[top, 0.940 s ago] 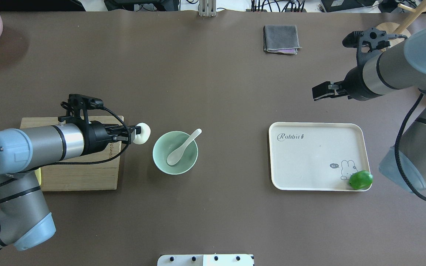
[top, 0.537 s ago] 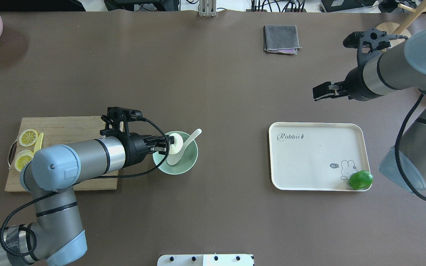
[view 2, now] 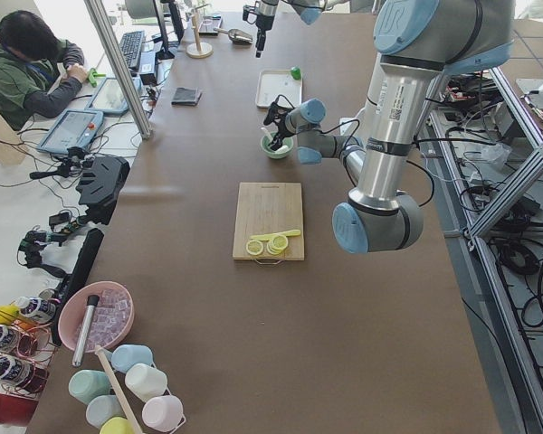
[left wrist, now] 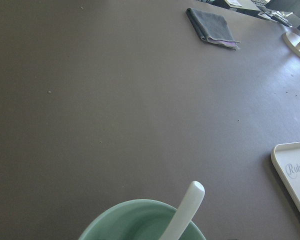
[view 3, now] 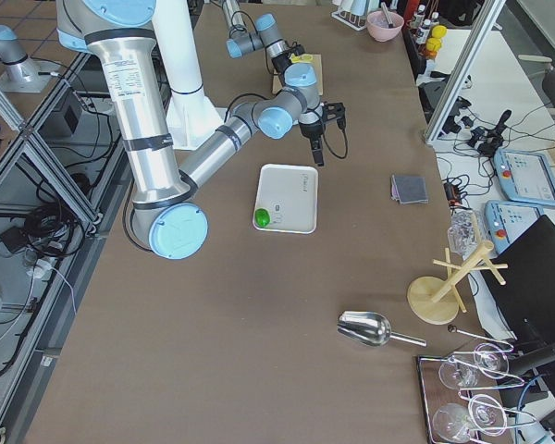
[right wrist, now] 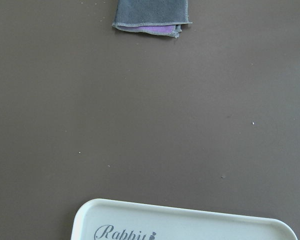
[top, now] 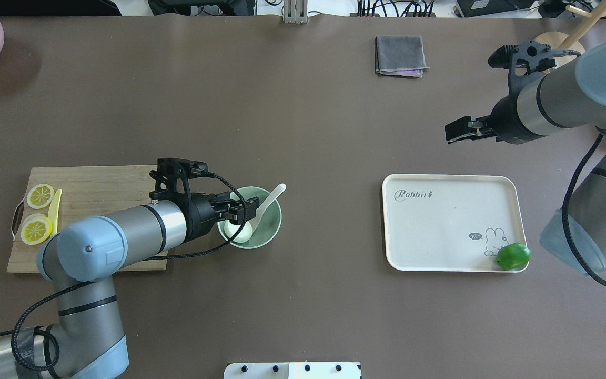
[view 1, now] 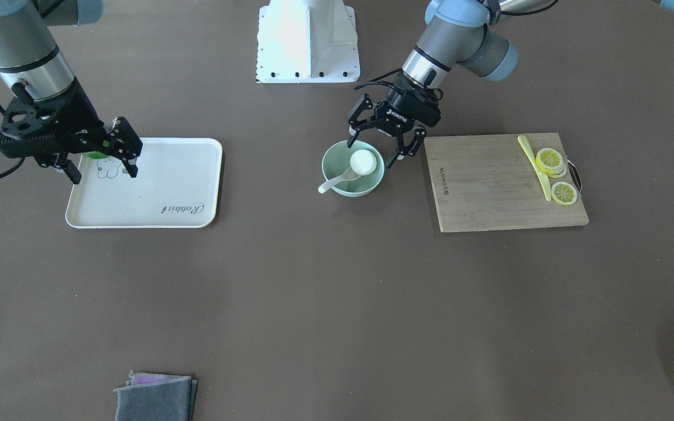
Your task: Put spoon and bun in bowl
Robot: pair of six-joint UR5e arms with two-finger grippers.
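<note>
The mint-green bowl (top: 275,223) stands left of the table's middle; it also shows in the front view (view 1: 360,192) and the left wrist view (left wrist: 135,211). The white spoon (top: 271,196) lies in it with its handle over the far-right rim, as seen from above and the left wrist (left wrist: 189,202). The white bun (top: 243,230) rests inside the bowl, free of the fingers (view 1: 363,161). My left gripper (top: 244,209) hangs open just above the bowl (view 1: 375,150). My right gripper (top: 453,131) is open and empty, high beyond the tray (view 1: 103,169).
A white tray (top: 440,226) with a green fruit (top: 513,256) in its corner lies at the right. A wooden cutting board (top: 98,181) with lemon slices (top: 40,196) and a yellow knife (top: 54,202) lies at the left. A grey cloth (top: 400,55) lies far back.
My left gripper carried the bun from beside the cutting board to over the bowl, opened, and the bun now lies in the bowl. The right arm has not moved.
</note>
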